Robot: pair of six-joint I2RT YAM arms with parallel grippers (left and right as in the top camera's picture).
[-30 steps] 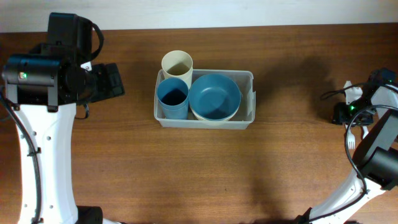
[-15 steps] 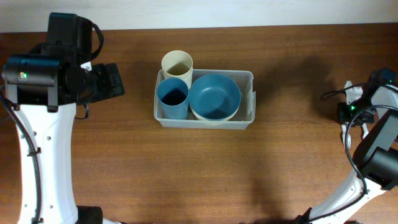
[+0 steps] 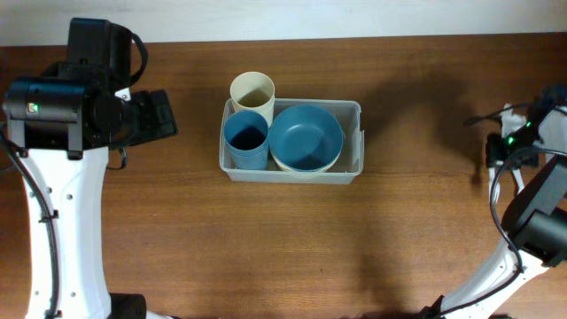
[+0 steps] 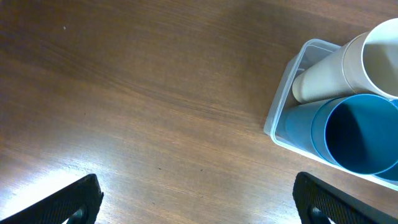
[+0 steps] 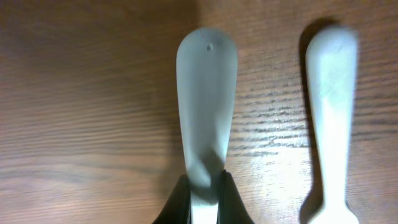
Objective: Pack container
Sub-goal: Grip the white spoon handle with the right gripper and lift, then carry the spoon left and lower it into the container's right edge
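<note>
Right gripper (image 5: pixel 202 190) is pinching a white plastic utensil (image 5: pixel 206 93); left gripper (image 4: pixel 199 202) is hanging spread wide. Next I'm guessing it's carrying that into the container (image 3: pixel 292 176).

One container (image 3: pixel 353 156), one cream cup (image 3: pixel 252 89), one blue cup (image 3: pixel 245 138), one blue bowl (image 3: pixel 306 137), two white utensils (image 5: pixel 206 93) (image 5: pixel 329 112).

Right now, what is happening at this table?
The right end effector, far to the right, is shut on a white utensil; a second utensil lies beside it. The left end effector hangs open left of the container, holding nothing. The container holds a blue cup and a blue bowl, and a cream cup leans at its back corner.
</note>
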